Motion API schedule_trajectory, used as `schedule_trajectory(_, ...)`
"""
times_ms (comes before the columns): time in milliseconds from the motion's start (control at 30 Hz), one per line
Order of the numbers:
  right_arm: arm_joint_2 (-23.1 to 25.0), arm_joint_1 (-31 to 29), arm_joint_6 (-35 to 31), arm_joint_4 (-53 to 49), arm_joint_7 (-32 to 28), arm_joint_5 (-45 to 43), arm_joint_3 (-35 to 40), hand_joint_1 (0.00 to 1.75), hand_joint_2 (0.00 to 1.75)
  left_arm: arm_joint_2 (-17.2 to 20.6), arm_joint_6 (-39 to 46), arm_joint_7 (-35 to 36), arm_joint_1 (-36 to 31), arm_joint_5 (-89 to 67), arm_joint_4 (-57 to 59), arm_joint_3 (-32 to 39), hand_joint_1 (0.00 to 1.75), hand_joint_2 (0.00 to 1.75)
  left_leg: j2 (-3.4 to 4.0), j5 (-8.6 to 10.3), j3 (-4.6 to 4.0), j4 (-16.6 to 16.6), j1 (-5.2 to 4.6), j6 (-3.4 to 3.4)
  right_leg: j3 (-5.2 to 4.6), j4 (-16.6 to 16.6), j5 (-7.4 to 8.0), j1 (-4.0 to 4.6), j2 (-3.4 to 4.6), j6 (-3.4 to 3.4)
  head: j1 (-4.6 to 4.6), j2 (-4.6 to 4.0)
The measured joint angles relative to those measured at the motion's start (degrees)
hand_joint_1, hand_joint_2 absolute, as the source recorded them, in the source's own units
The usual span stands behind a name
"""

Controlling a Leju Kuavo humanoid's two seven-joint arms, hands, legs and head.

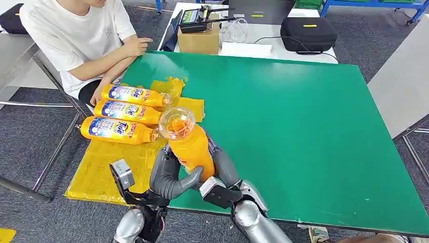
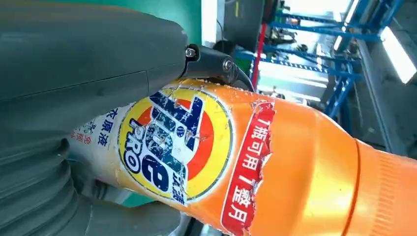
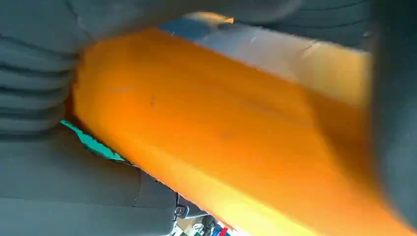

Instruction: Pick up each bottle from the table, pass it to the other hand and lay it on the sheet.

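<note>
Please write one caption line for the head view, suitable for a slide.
Both hands, left hand and right hand, grip an orange detergent bottle beside three bottles lying on the yellow sheet.

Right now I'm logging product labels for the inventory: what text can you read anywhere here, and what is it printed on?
"Tide PRO": round logo on the held bottle, seen from the left wrist.
"1瓶可用 / 整月": red strip on that bottle's label.
Small blue characters beside the logo: too blurred to read.
"Tide": labels of the three bottles lying on the yellow sheet; their smaller print is too small to read.
</note>
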Motion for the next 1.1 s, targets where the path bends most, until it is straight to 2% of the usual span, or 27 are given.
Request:
schedule_trajectory(133, 0.2, 1.0, -1.5, -0.3, -0.1, -0.2, -0.5, 0.00, 0.00, 0.0, 6.6, 0.5, -0.5, -3.4, 0.0, 0.1, 1.75, 1.75, -0.03, 0.00, -0.02, 0.0, 0.00, 0.00, 0.01, 0.0, 0.00, 0.00, -0.02, 0.00, 0.02, 0.00)
schedule_trajectory(200, 0.1, 2.0, -2.0, -0.8, -0.5, -0.2, -0.9, 0.00, 0.00, 0.0, 16.4, -1.2, -1.3, -14.1, 0.0, 0.2, 1.75, 1.75, 0.00, 0.00, -0.03, 0.0, 0.00, 0.00, 0.01, 0.0, 0.00, 0.00, 0.00, 0.00, 0.04, 0.00)
schedule_trajectory(300, 0.3, 3.4, -2.6, -2.7, -1.0, -0.3, -1.3, 0.00, 0.00, 0.9, 23.1, -1.5, -2.0, -25.2, 0.1, 1.4, 1.75, 1.75, -0.02, 0.00, -0.02, 0.0, 0.01, -0.01, -0.01, 0.0, 0.00, 0.01, -0.01, 0.00, 0.02, 0.00)
schedule_trajectory(633, 0.2, 7.0, -4.0, -5.4, -2.5, -1.2, -4.9, 0.00, 0.00, 3.0, 27.5, -1.1, -1.6, -37.9, -0.2, 6.6, 1.75, 1.75, -0.02, 0.00, -0.03, 0.0, 0.01, 0.00, 0.00, 0.0, 0.00, 0.00, -0.02, 0.00, 0.00, 0.00)
schedule_trajectory(1000, 0.2, 10.2, -4.0, -5.4, -4.0, -0.9, -8.2, 0.00, 0.00, 8.7, 28.2, 8.4, 0.6, -62.8, 1.7, 12.5, 1.75, 1.75, 0.00, 0.00, -0.04, 0.0, 0.03, -0.01, 0.00, 0.0, -0.01, 0.01, -0.01, 0.00, 0.02, 0.00)
schedule_trajectory(1100, 0.3, 11.0, -4.0, -5.4, -4.1, -0.9, -8.5, 0.00, 0.00, 10.3, 27.7, 9.4, 1.4, -64.7, 3.1, 14.1, 1.75, 1.75, 0.00, 0.00, -0.04, 0.0, 0.03, -0.01, -0.02, 0.0, -0.01, 0.01, -0.01, 0.00, 0.00, 0.00)
